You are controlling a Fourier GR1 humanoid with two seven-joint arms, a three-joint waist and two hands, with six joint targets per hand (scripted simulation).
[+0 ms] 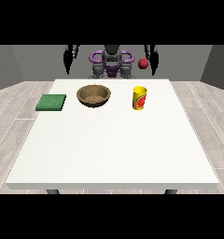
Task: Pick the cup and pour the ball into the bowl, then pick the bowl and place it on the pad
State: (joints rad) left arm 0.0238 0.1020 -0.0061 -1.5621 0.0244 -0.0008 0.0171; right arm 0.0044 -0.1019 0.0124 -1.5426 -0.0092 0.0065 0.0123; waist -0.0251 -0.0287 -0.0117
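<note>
While the ball hangs above the cup, the bowl sits empty; hand states unclear.

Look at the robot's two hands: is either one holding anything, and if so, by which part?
Neither. Both hands hang behind the table, apart from the cup, bowl and ball.

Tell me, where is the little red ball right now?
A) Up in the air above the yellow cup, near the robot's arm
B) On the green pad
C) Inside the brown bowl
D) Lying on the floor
A: the red ball shows above the yellow cup, off the table, beside the hand at the view's right; the brown bowl and green pad hold nothing.
</note>
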